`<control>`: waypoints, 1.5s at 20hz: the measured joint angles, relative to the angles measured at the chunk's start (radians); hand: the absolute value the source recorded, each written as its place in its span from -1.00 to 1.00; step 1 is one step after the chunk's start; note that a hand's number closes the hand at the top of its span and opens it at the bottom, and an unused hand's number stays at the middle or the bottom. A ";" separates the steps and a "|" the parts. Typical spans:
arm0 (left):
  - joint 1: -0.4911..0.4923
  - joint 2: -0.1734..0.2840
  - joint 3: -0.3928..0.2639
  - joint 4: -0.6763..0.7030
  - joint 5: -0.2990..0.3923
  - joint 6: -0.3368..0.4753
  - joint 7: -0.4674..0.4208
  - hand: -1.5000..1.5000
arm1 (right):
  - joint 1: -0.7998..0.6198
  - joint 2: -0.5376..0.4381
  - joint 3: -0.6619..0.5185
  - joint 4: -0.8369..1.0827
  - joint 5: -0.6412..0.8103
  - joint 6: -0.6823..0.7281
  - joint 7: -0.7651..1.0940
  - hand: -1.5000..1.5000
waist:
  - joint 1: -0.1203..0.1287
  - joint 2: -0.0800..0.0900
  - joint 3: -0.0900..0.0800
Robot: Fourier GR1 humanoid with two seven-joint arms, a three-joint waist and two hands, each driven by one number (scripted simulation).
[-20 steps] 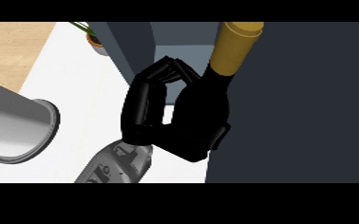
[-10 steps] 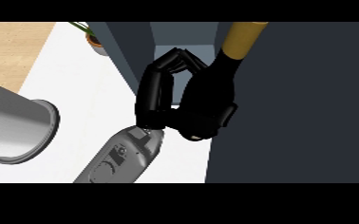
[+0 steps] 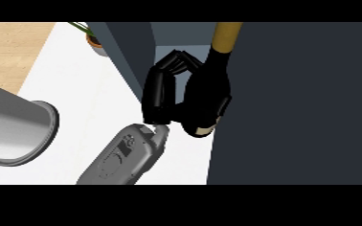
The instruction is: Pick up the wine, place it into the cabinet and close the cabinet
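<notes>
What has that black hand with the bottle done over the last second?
The hand has carried the wine bottle up the view, deeper into the open cabinet, and its grey forearm has come further in behind it. It kept hold of the bottle throughout. The potted plant and the grey pot stayed put.

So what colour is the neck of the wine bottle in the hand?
Golden yellow neck on the wine bottle; its body is black. Head view shows it.
</notes>
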 measured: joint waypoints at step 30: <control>-0.099 0.002 0.129 0.456 0.077 -0.094 -0.311 1.00 | 0.024 0.012 -0.008 0.009 0.006 0.011 -0.043 -1.00 | 0.003 0.001 0.000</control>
